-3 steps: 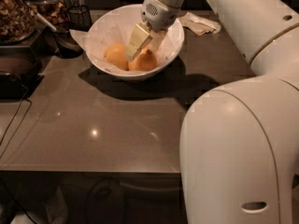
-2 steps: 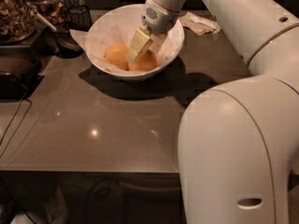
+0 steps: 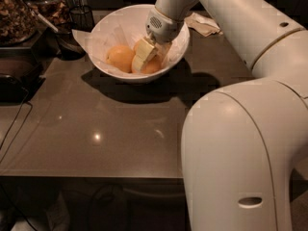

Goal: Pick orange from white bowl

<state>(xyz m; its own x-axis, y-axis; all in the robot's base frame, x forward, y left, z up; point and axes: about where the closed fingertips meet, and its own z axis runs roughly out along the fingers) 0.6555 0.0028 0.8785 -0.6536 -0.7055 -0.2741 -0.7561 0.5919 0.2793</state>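
Observation:
The white bowl point(image 3: 103, 69) stands at the back of the dark table, lined with crinkled white paper. Two oranges lie in it: one on the left point(image 3: 120, 57), free, and one on the right point(image 3: 153, 67), partly hidden. My gripper point(image 3: 148, 61) reaches down into the bowl from the upper right. It is open, with its pale fingers point(image 3: 140, 57) low over the right orange, one on each side of it.
A small dark glass cup point(image 3: 83, 17) and a dark dish with a spoon point(image 3: 67, 42) stand left of the bowl. Jars of dry food point(image 3: 17, 13) are at the far left. A crumpled napkin point(image 3: 204, 24) lies behind. My arm's white body point(image 3: 240, 153) fills the right side.
The gripper has sunk slightly lower into the bowl, closer onto the right orange. The oranges and the bowl have not moved.

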